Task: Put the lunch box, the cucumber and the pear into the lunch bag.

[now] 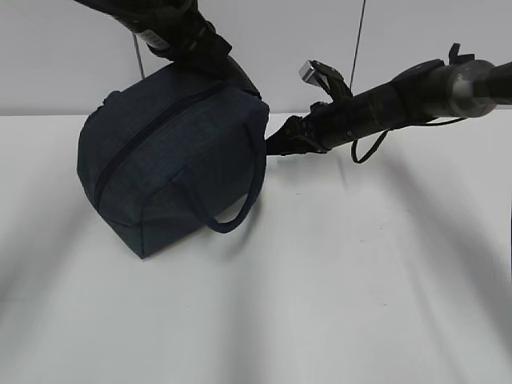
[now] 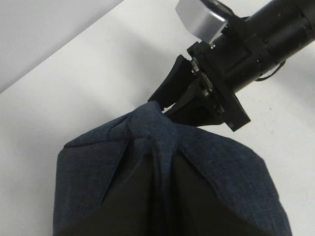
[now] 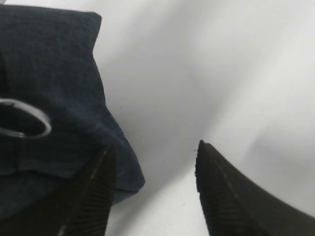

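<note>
Exterior view: lunch bag [image 1: 172,164] sits on the left half of the white table [image 1: 360,288], standing upright, zipper [image 1: 148,132] shut along its whole visible run. None of the food items or the box show outside; presumably all packed, so the job looks nearly finished.

Left gripper [image 2: 160,196] bears on the bag's far top corner. Fingers [image 2: 128,196] pinched close together on a fold of navy fabric along the zip seam.

Right gripper [image 3: 152,191] at the bag's right end. Right wrist view shows its two ribbed fingers [image 3: 231,196] standing clearly apart, nothing between them. Metal ring pull [image 3: 22,118] lies flat against the fabric, just left of the gap, not gripped.

Judgement: step in hand is releasing after the zip. Best to draw the right arm straight back rightward, clear of ring and handle [image 1: 240,200], before the left lets go.

Long axis follows the zip: runs from near-left up to far-right. Handle loop hangs toward the near side.
</note>
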Available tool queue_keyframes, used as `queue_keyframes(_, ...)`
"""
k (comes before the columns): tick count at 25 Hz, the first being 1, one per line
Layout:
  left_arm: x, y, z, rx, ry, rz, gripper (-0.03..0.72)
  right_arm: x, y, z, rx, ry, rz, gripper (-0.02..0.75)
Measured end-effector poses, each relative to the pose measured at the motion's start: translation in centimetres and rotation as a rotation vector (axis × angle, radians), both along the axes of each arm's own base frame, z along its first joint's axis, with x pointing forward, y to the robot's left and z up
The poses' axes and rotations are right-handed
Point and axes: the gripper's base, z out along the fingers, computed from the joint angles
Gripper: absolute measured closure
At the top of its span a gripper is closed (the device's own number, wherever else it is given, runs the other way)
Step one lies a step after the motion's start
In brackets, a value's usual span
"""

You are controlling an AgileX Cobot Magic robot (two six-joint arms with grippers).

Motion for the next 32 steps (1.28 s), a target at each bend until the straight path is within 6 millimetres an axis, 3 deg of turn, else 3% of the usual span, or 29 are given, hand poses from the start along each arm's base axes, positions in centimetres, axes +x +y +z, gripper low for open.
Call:
queue_keyframes(8, -0.1, -0.2, -1.5, 0.026, 0.091, -0.030, 0.671, 0.1, -1.2, 3.4, 0.002, -0.073, -0.026, 0.323)
queue_keyframes(11, 0.1, -0.3, -2.3, 0.033, 0.112, -0.033, 0.671, 0.1, -1.6, 4.1, -0.009, -0.092, -0.031, 0.323)
queue_keyframes(24, 0.3, 0.1, -2.4, 0.092, 0.091, -0.034, 0.663, -1.0, -1.6, 6.4, -0.035, -0.114, 0.053, 0.332)
queue_keyframes(28, 0.4, 0.1, -2.2, 0.088, 0.074, -0.028, 0.588, -1.2, -1.7, 6.2, -0.053, -0.101, 0.067, 0.338)
queue_keyframes(32, 0.7, 0.0, -1.7, 0.068, 0.031, -0.013, 0.430, -1.2, -1.7, 6.2, -0.059, -0.099, 0.070, 0.339)
